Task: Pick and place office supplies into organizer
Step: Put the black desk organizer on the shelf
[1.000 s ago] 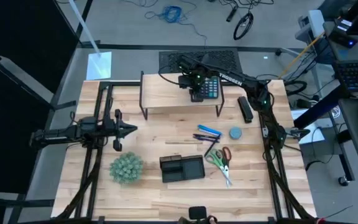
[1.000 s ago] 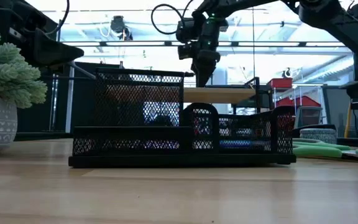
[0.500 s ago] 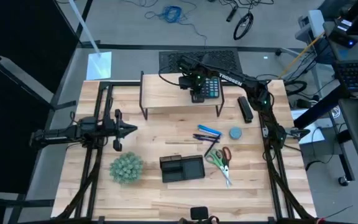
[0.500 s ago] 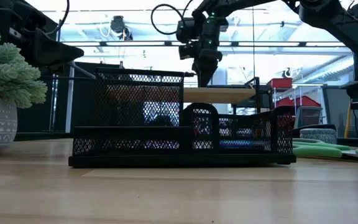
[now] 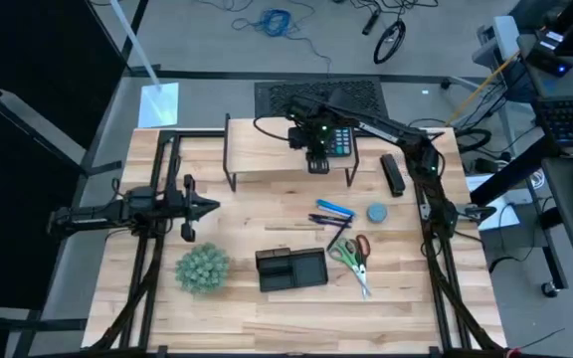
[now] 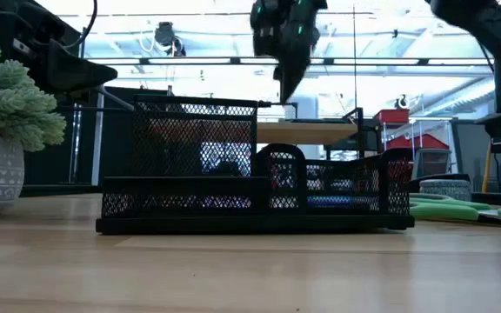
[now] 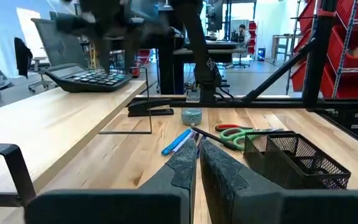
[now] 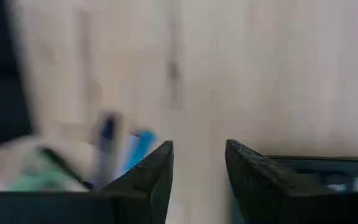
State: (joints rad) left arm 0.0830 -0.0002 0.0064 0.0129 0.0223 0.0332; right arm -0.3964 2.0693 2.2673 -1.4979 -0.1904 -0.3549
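Observation:
The black mesh organizer (image 5: pixel 291 268) (image 6: pixel 250 187) stands near the table's front middle. To its right lie the green-handled and red-handled scissors (image 5: pixel 351 254) (image 7: pixel 235 132). Behind them lie blue and dark pens (image 5: pixel 334 211) (image 7: pixel 178 141). My right gripper (image 5: pixel 316 164) (image 8: pixel 199 163) hangs open above the front edge of the wooden riser shelf (image 5: pixel 267 154), beside the calculator (image 5: pixel 339 141), with nothing between its fingers. My left gripper (image 5: pixel 210 207) (image 7: pixel 197 158) waits shut at the table's left, holding nothing.
A fuzzy green plant in a pot (image 5: pixel 203 268) (image 6: pixel 7 113) stands left of the organizer. A black stapler (image 5: pixel 394 174) lies at the right of the riser. A small round grey-blue item (image 5: pixel 377 213) sits right of the pens.
My right gripper has risen from the riser shelf beside the calculator and moved a little toward the table's near edge. The calculator stays on the shelf.

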